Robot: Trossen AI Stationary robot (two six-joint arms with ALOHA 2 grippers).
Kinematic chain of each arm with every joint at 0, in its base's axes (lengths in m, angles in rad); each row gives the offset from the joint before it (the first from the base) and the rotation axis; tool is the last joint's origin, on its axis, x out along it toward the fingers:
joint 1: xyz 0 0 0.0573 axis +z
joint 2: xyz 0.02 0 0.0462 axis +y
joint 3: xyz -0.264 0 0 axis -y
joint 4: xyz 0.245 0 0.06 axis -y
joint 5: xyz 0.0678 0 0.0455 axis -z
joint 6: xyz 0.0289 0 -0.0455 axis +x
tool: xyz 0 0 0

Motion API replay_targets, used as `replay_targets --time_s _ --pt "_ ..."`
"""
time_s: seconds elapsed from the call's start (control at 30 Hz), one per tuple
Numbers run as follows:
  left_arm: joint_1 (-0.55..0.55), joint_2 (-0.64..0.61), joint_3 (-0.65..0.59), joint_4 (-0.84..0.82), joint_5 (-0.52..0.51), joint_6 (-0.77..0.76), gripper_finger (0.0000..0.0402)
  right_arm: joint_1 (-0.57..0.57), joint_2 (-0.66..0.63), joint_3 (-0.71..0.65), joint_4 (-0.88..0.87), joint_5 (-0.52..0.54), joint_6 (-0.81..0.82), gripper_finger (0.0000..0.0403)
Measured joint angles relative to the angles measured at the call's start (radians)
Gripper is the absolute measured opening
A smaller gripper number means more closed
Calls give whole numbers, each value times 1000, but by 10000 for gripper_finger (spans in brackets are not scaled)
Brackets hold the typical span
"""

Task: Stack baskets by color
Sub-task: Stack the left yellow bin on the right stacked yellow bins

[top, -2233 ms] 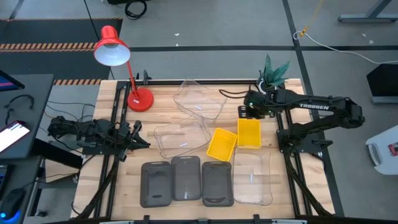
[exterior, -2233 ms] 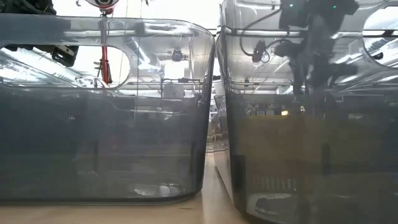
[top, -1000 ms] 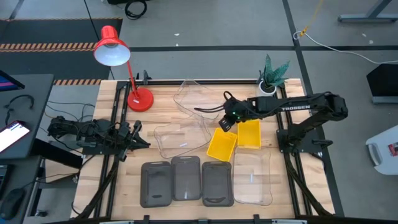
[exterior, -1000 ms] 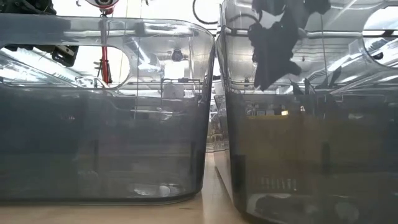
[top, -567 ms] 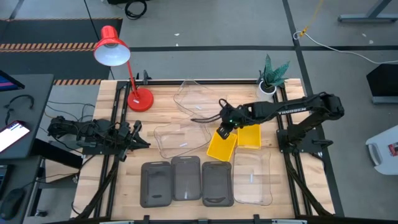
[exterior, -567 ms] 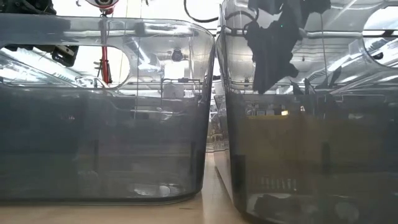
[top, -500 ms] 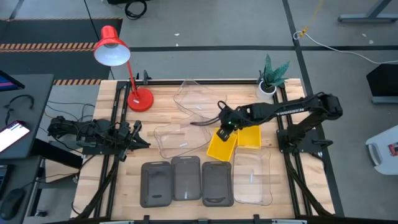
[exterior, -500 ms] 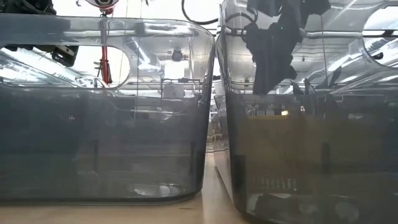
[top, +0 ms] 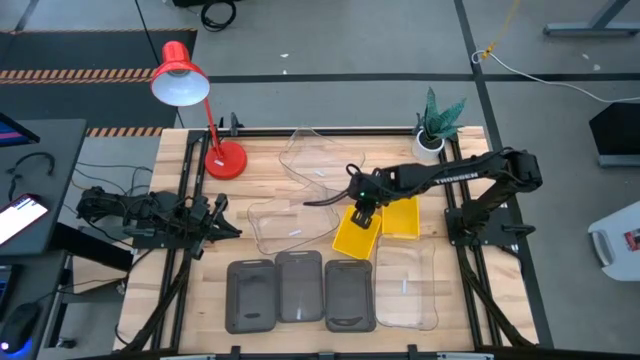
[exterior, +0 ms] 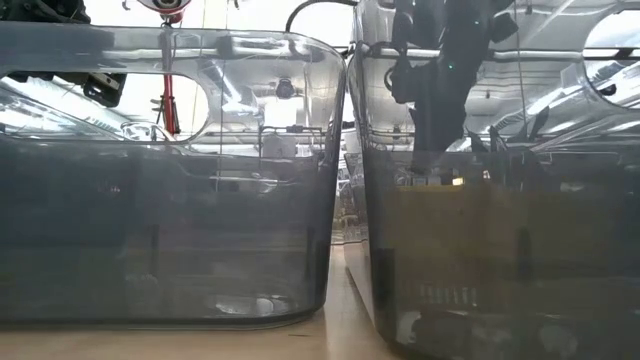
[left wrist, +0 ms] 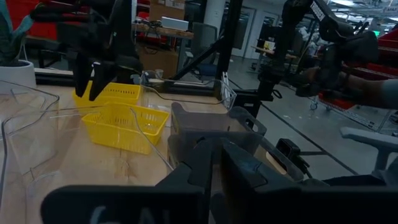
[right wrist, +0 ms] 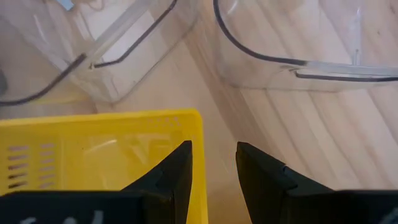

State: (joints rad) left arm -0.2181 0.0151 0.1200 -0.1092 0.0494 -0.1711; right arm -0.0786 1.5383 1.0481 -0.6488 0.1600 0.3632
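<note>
Two yellow baskets lie right of the table's middle: a slanted one (top: 355, 238) and one (top: 400, 215) beside it. My right gripper (top: 362, 214) hangs open over the slanted basket's far end, pointing steeply down. In its wrist view (right wrist: 211, 149) one finger stands over the basket's inside (right wrist: 93, 155) and the other over bare wood, with the end wall (right wrist: 194, 124) between them, untouched. Three dark grey baskets (top: 299, 290) rest side by side near the front edge. Clear baskets (top: 290, 225) (top: 320, 160) (top: 405, 285) rest around them. My left gripper (left wrist: 216, 167) waits shut at the table's left edge.
A red desk lamp (top: 182, 80) has its base (top: 225, 160) on the table's far left. A small potted plant (top: 438, 120) stands at the far right corner. Bare wood shows between the lamp base and the clear baskets.
My right gripper has come down and a little toward the table's near edge, onto the far end of the slanted yellow basket, and its wrist has rolled. The baskets have stayed where they were.
</note>
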Motion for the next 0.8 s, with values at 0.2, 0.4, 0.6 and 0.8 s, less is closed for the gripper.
replay_targets --time_s 0.2,0.4,0.6,0.8 --pt "0 0 0 0 0 0 28 -5 0 0 -22 -30 -11 129" --pt "0 0 0 1 0 0 33 -3 0 0 -51 -32 -2 130" --pt "0 0 0 1 0 0 34 -3 0 0 -60 -78 -13 130" --pt "0 0 0 0 0 0 26 -3 0 0 -68 -62 -49 130"
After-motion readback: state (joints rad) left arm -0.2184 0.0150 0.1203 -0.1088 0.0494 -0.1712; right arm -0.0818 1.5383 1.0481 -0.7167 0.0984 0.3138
